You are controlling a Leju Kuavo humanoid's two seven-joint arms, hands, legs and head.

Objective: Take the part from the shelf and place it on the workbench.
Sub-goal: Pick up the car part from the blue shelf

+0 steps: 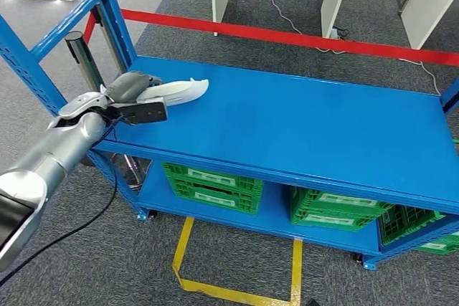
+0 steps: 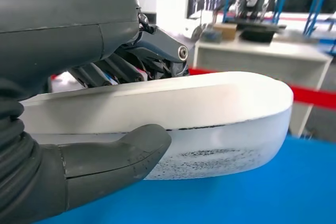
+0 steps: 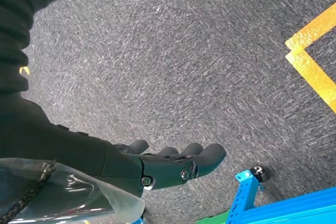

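Head view had the left hand (image 1: 130, 91) clamped around the white part (image 1: 181, 89) above the blue shelf (image 1: 303, 127); right hand (image 3: 174, 163) hung loose-fingered, holding nothing. Next up, I'd guess: lift and carry it to the workbench.

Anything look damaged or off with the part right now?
The long white curved plastic part held in the left hand has dark speckled scuffing along its lower face near the rounded tip. Whether this is wear or dirt, I cannot tell. The blue metal shelf top looks normal.
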